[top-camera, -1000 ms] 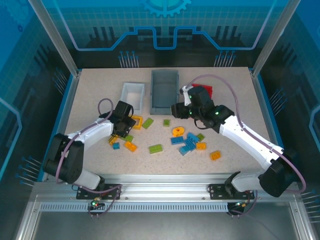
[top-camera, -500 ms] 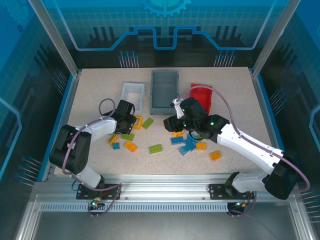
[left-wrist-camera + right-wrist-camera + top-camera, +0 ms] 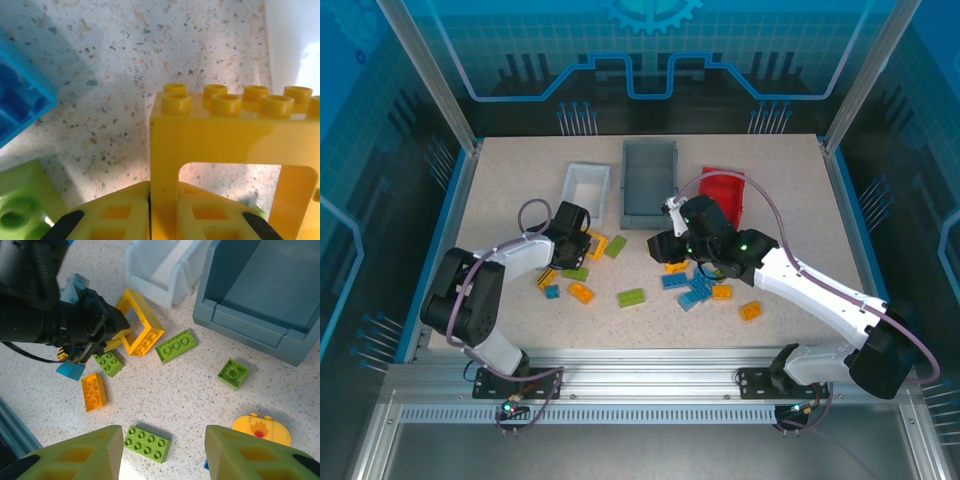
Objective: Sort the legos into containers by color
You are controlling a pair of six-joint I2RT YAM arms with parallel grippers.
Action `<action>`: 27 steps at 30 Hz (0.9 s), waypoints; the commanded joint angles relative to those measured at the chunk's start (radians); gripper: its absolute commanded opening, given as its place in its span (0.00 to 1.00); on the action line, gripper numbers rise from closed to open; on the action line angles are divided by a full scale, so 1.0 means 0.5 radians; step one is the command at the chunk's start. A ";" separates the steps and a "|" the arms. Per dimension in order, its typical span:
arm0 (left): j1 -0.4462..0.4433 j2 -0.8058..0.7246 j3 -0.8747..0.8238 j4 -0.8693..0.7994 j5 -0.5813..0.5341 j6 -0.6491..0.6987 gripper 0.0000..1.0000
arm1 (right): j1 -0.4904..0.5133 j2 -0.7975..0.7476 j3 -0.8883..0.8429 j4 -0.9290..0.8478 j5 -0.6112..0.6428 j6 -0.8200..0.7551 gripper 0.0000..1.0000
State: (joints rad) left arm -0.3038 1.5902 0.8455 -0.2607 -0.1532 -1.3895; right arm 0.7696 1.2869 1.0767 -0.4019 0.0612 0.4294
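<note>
Left gripper [image 3: 162,205] clamps 1 bar of the square yellow plastic frame [image 3: 220,135], just near-side of the white plastic bin [image 3: 567,192]. Light, rigid, probably slick: grip a bar squarely. Right gripper [image 3: 165,455] hangs, jaws apart.

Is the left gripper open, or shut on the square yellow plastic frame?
Shut: the left gripper clamps one bar of the square yellow plastic frame, as its wrist view shows.
</note>
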 commanded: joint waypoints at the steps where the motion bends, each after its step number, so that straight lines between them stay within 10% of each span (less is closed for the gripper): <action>1: -0.011 -0.224 -0.040 -0.140 -0.029 0.013 0.16 | -0.006 -0.060 -0.015 0.000 0.046 0.021 0.47; 10: -0.180 -0.574 0.193 -0.377 -0.142 0.447 0.15 | -0.116 -0.187 -0.057 0.049 0.057 0.089 0.46; 27: -0.351 1.173 2.425 -0.839 -0.067 1.733 0.14 | -0.366 -0.310 -0.077 0.179 0.252 0.321 0.53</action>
State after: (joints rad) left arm -0.4824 2.0830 1.9282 -0.5831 -0.1791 -0.6506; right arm 0.6064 1.1316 1.0187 -0.3340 0.1829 0.5732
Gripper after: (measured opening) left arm 0.145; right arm 0.532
